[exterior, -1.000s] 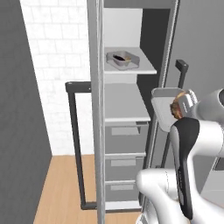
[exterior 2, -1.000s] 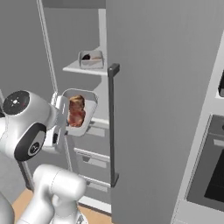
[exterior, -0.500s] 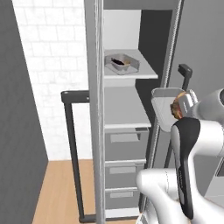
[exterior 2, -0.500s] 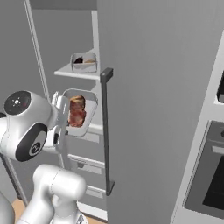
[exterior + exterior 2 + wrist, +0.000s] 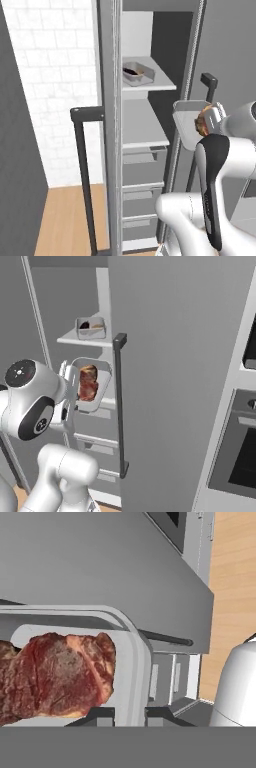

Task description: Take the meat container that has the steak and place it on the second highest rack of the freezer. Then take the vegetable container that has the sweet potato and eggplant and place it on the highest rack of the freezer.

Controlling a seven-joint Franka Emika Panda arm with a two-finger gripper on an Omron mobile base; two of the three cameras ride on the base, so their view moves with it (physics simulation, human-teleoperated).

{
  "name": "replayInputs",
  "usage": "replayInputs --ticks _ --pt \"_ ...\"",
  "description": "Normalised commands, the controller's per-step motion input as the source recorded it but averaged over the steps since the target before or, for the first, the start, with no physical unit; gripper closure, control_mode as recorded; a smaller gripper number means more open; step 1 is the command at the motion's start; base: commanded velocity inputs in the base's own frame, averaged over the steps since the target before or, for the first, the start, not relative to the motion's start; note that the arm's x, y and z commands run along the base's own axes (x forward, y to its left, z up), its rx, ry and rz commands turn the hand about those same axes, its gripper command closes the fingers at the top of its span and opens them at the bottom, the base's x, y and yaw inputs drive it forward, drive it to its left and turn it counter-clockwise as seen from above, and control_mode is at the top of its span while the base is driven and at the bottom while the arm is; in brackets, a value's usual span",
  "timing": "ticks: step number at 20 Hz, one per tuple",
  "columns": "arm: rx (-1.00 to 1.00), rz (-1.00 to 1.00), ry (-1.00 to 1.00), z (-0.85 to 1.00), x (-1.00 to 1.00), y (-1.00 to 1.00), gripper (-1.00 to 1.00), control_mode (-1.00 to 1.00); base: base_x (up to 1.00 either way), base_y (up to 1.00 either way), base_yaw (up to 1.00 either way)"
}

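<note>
Gripper is clamped on the rim of the meat container, frame center-left; steak inside.

steak in meat container, vegetable container on highest rack

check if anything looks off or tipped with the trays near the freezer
The meat tray in the gripper is tipped nearly on edge, its open face turned sideways, yet the steak stays inside. The vegetable tray sits flat on the upper shelf, and the lower shelf is bare.
</note>
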Motion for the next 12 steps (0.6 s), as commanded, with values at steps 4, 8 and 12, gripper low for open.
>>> replayInputs --ticks 4,8,12 --pt "0.0 0.0 0.0 0.0 0.0 0.0 1.0 1.0 0.23 0.4 -0.17" --pt "0.0 0.0 0.0 0.0 0.0 0.0 1.0 1.0 0.36 0.27 -0.15" --pt "0.0 0.0 0.0 0.0 0.0 0.0 1.0 1.0 0.38 0.16 -0.12"
